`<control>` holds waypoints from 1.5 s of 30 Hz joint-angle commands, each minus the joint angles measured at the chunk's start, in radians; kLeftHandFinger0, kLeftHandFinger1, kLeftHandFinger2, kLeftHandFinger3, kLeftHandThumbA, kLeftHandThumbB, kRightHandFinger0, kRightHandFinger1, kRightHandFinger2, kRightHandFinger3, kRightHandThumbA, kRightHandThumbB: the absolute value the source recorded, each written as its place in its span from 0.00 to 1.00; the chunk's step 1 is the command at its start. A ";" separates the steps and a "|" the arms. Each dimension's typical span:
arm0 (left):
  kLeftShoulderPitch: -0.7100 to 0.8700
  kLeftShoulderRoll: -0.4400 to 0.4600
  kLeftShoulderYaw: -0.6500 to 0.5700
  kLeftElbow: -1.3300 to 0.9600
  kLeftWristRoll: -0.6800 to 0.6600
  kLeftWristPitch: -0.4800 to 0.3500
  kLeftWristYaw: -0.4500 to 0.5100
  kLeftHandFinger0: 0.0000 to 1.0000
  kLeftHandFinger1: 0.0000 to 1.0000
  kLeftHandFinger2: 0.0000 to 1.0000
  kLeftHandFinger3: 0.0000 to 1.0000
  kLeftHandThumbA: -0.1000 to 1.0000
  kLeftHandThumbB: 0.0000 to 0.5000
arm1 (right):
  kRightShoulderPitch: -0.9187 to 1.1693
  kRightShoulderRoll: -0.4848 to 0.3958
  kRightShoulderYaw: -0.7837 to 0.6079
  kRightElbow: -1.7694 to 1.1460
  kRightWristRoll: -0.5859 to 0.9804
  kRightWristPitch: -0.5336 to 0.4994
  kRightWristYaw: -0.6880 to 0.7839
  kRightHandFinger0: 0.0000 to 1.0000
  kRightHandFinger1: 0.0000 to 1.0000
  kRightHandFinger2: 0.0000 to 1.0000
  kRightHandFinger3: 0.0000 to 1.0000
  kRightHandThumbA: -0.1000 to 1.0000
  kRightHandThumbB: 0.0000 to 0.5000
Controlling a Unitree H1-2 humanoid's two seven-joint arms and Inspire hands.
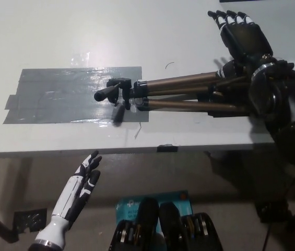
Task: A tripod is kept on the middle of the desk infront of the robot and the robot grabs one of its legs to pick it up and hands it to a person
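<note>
A tripod (178,94) with bronze legs and a black head lies folded on its side on the white desk (137,36). Its head (118,93) rests on a grey taped patch (58,94) and its legs point right. My black right hand (241,36) hovers over the far ends of the legs, fingers straight and apart, holding nothing. The forearm covers the leg ends. My white left hand (82,183) rests below the desk's front edge at lower left, fingers extended.
A small black tab (167,148) sits on the desk's front edge. A teal box (178,201) lies on the floor below. A short curved mark (169,65) shows on the desk behind the tripod.
</note>
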 commanded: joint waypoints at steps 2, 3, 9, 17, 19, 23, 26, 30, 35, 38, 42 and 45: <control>-0.013 0.019 0.001 -0.015 0.007 -0.002 -0.015 1.00 1.00 1.00 1.00 0.97 0.05 | -0.024 -0.030 -0.034 -0.109 0.075 -0.011 0.088 1.00 1.00 1.00 1.00 1.00 1.00; -0.014 0.018 0.002 -0.014 0.010 0.000 -0.013 1.00 1.00 1.00 1.00 0.97 0.04 | -0.013 -0.033 -0.051 -0.155 0.101 -0.020 0.097 1.00 1.00 1.00 1.00 1.00 1.00; -0.028 0.022 0.003 -0.020 0.016 0.017 -0.016 1.00 1.00 1.00 1.00 0.98 0.04 | -0.016 -0.039 -0.078 -0.263 0.135 -0.012 0.148 1.00 1.00 1.00 1.00 1.00 1.00; -0.029 0.020 0.001 -0.023 0.018 0.018 -0.017 1.00 1.00 1.00 1.00 0.99 0.05 | -0.028 -0.012 -0.045 -0.113 0.118 -0.035 0.127 1.00 1.00 1.00 1.00 1.00 0.95; -0.038 0.021 -0.001 -0.016 0.015 0.014 -0.021 1.00 1.00 1.00 1.00 0.99 0.04 | -0.043 -0.005 -0.028 -0.049 0.100 -0.032 0.115 1.00 1.00 1.00 1.00 1.00 1.00; -0.047 0.023 -0.002 -0.013 0.018 0.008 -0.021 1.00 1.00 1.00 1.00 0.99 0.04 | -0.066 0.010 -0.011 0.071 0.103 -0.044 0.099 1.00 1.00 1.00 1.00 1.00 1.00; -0.053 0.025 -0.003 -0.014 0.017 0.010 -0.025 1.00 1.00 1.00 1.00 1.00 0.01 | -0.076 0.015 0.002 0.123 0.101 -0.061 0.084 1.00 1.00 1.00 1.00 1.00 1.00; -0.056 0.027 -0.004 -0.013 0.018 0.013 -0.026 1.00 1.00 1.00 1.00 1.00 0.03 | -0.087 0.022 0.021 0.162 0.087 -0.069 0.066 1.00 1.00 1.00 1.00 1.00 1.00; -0.057 0.022 -0.006 -0.010 0.016 0.007 -0.030 1.00 1.00 1.00 1.00 1.00 0.04 | -0.100 0.034 0.034 0.216 0.060 -0.119 -0.051 1.00 1.00 1.00 1.00 1.00 0.98; -0.057 0.024 -0.007 -0.014 0.019 0.015 -0.032 1.00 1.00 1.00 1.00 1.00 0.06 | -0.100 0.046 0.030 0.241 0.052 -0.171 -0.163 1.00 1.00 1.00 1.00 1.00 0.93; -0.064 0.023 -0.009 -0.011 0.018 0.013 -0.034 1.00 1.00 1.00 1.00 1.00 0.07 | -0.096 0.060 0.024 0.267 0.028 -0.248 -0.360 1.00 1.00 1.00 1.00 0.88 0.62; -0.065 0.026 -0.010 -0.014 0.023 0.017 -0.035 1.00 1.00 1.00 1.00 1.00 0.06 | -0.107 0.083 0.021 0.330 0.030 -0.310 -0.483 0.04 0.15 0.31 0.36 0.03 0.45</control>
